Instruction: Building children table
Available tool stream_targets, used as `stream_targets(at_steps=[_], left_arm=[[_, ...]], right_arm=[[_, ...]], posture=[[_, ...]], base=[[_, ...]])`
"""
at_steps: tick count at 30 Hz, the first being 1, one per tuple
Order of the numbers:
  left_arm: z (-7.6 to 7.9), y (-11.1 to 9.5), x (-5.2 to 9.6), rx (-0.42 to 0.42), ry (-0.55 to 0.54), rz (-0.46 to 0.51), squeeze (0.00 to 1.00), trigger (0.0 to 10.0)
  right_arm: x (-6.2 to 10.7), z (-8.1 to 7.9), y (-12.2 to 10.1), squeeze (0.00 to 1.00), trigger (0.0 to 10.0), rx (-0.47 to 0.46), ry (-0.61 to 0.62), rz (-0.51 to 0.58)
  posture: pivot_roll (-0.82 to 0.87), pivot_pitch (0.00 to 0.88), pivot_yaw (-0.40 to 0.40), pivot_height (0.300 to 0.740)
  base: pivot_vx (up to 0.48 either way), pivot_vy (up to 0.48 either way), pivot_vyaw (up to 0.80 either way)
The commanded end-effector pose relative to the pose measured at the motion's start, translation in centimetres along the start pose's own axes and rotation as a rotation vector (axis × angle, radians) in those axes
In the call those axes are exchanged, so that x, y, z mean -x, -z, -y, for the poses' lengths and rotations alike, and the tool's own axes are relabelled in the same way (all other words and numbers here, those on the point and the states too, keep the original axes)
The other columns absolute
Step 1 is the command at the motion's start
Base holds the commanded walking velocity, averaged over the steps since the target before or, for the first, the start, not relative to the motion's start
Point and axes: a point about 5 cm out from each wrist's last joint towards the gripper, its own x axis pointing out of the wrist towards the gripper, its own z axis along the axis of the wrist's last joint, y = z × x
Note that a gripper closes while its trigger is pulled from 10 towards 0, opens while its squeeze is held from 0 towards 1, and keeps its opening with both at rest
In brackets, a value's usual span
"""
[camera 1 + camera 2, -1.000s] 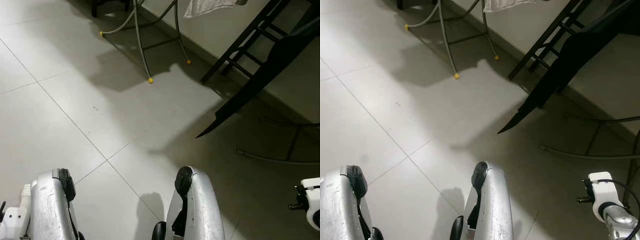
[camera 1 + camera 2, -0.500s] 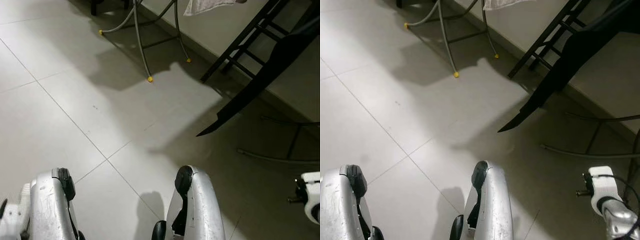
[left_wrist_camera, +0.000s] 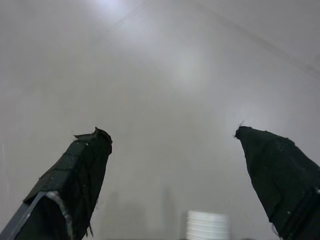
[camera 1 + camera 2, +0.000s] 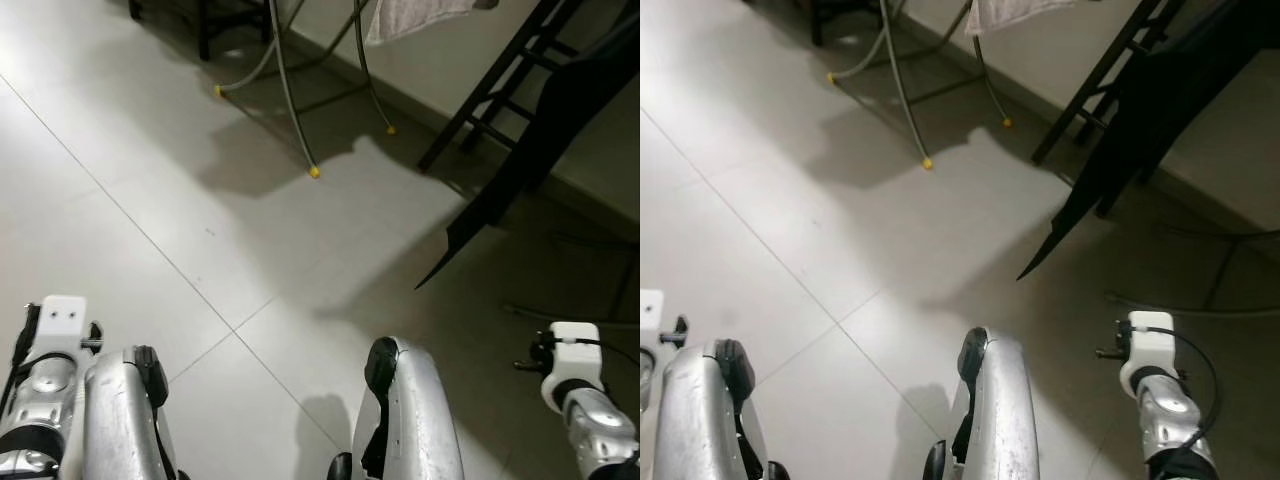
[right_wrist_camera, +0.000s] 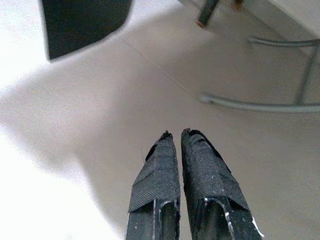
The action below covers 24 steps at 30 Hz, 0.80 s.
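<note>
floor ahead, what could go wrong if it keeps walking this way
The metal rack legs with yellow feet splay across the tiled floor, so a step could snag them. The black hanging cloth juts low toward the path and might be bumped. The grey tube lies near the right end effector.

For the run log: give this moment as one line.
left gripper: open, over bare floor | right gripper: shut, empty | ahead: tiled floor, metal rack legs, black hanging cloth

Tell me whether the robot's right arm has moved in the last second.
Yes. The camera shifted too, but the right arm, with its white wrist block, has come forward and inward, nearer the pointed lower tip of the hanging black cloth.
</note>
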Motion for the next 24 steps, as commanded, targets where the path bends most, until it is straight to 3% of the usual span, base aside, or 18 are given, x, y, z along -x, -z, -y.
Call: stream_targets(at_steps=[1, 3, 5, 10, 11, 12, 13, 14, 15, 16, 17, 18, 19, 20, 23, 24], left_arm=[[1.5, -0.1, 0.9, 0.030, 0.063, 0.045, 0.00, 10.0], [2.1, -0.5, 1.6, 0.039, 0.092, 0.085, 0.00, 10.0], [3.1, -1.0, 3.4, 0.096, 0.134, 0.125, 0.00, 10.0], [3.7, -1.5, 4.7, 0.124, 0.166, 0.169, 0.00, 10.0], [4.3, -1.8, 5.7, 0.170, 0.187, 0.179, 0.00, 10.0], [4.3, -1.8, 5.7, 0.170, 0.187, 0.179, 0.00, 10.0], [5.7, -2.8, 7.2, 0.229, 0.244, 0.209, 0.00, 10.0], [5.7, -2.8, 7.2, 0.229, 0.244, 0.209, 0.00, 10.0], [6.9, -3.8, 8.7, 0.279, 0.295, 0.233, 0.00, 10.0], [6.9, -3.8, 8.7, 0.279, 0.295, 0.233, 0.00, 10.0], [8.1, -4.8, 10.2, 0.312, 0.350, 0.256, 0.00, 10.0], [8.1, -4.8, 10.2, 0.312, 0.350, 0.256, 0.00, 10.0], [9.1, -5.7, 11.4, 0.306, 0.413, 0.289, 0.00, 10.0], [9.1, -5.7, 11.4, 0.306, 0.413, 0.289, 0.00, 10.0], [10.7, -6.5, 13.2, 0.343, 0.496, 0.282, 0.00, 10.0], [10.7, -6.5, 13.2, 0.343, 0.496, 0.282, 0.00, 10.0]], right_arm=[[0.1, -0.6, -0.1, 0.00, 10.0, -0.038, -0.015, 0.042], [0.1, -1.1, -0.4, 0.00, 10.0, -0.061, -0.021, 0.066], [0.1, -2.3, -1.1, 0.00, 10.0, -0.090, -0.052, 0.109], [0.1, -3.0, -1.6, 0.00, 10.0, -0.110, -0.061, 0.136], [0.1, -3.4, -2.0, 0.00, 10.0, -0.130, -0.065, 0.156], [0.1, -3.4, -2.0, 0.00, 10.0, -0.130, -0.065, 0.156], [0.2, -4.4, -2.9, 0.00, 10.0, -0.154, -0.090, 0.192], [0.2, -4.4, -2.9, 0.00, 10.0, -0.154, -0.090, 0.192], [0.4, -5.6, -3.9, 0.00, 10.0, -0.169, -0.123, 0.229], [0.4, -5.6, -3.9, 0.00, 10.0, -0.169, -0.123, 0.229], [0.9, -7.1, -4.9, 0.00, 10.0, -0.180, -0.166, 0.269], [0.9, -7.1, -4.9, 0.00, 10.0, -0.180, -0.166, 0.269], [1.7, -8.8, -5.9, 0.00, 10.0, -0.191, -0.217, 0.304], [1.7, -8.8, -5.9, 0.00, 10.0, -0.191, -0.217, 0.304], [4.0, -12.9, -7.4, 0.00, 10.0, -0.188, -0.338, 0.363], [4.0, -12.9, -7.4, 0.00, 10.0, -0.188, -0.338, 0.363]], posture=[[0.10, 0.059, -0.103, 0.320], [0.12, 0.048, -0.087, 0.330], [0.14, 0.038, -0.081, 0.340], [0.14, 0.030, -0.069, 0.350], [0.16, 0.015, -0.060, 0.355], [0.16, 0.015, -0.060, 0.355], [0.17, 0.002, -0.050, 0.360], [0.17, 0.002, -0.050, 0.360], [0.17, 0.000, -0.045, 0.365], [0.17, 0.000, -0.045, 0.365], [0.18, 0.000, -0.042, 0.370], [0.18, 0.000, -0.042, 0.370], [0.17, 0.000, -0.036, 0.375], [0.17, 0.000, -0.036, 0.375], [0.17, 0.000, -0.028, 0.390], [0.17, 0.000, -0.028, 0.390]], base=[[0.000, 0.000, 0.00], [0.000, 0.000, 0.00], [0.000, 0.000, 0.00], [0.000, 0.000, 0.00], [0.000, 0.000, 0.00], [0.000, 0.000, 0.00], [0.000, 0.000, 0.00], [0.000, 0.000, 0.00], [0.000, 0.000, 0.00], [0.000, 0.000, 0.00], [0.000, 0.000, 0.00], [0.000, 0.000, 0.00], [0.000, 0.000, 0.00], [0.000, 0.000, 0.00], [0.000, 0.000, 0.00], [0.000, 0.000, 0.00]])
